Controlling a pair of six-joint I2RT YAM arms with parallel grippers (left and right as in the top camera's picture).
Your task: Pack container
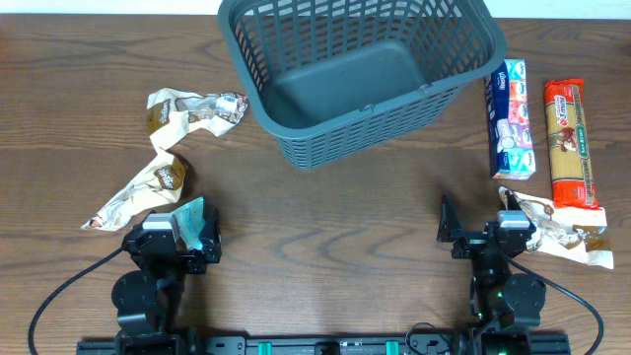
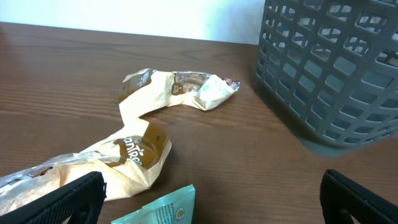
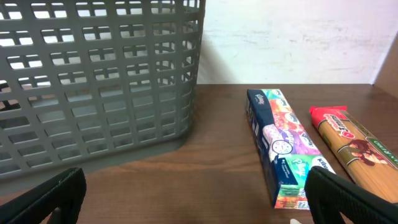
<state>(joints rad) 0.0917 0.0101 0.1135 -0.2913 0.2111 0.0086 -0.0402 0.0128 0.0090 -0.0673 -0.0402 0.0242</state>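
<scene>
The container (image 1: 385, 118), a large dark grey lattice basket, stands tilted at the far middle of the table and nothing lies in it. It also shows as the container (image 2: 336, 68) at the right of the left wrist view and the container (image 3: 99, 81) at the left of the right wrist view. My left gripper (image 1: 182, 229) hovers open at the near left. A teal packet (image 2: 158, 211) lies on the wood below the wide-spread jaws of the left gripper (image 2: 211, 205), untouched. My right gripper (image 1: 480, 229) is open at the near right, and a tan packet lies partly under the right gripper (image 3: 196, 202).
A crumpled strip of tan snack packets (image 1: 163, 168) lies left of the basket, just ahead of the left gripper. A blue tissue pack (image 1: 511, 118) and an orange pasta packet (image 1: 570, 143) lie at the right. Another tan packet (image 1: 562, 232) sits partly under the right gripper.
</scene>
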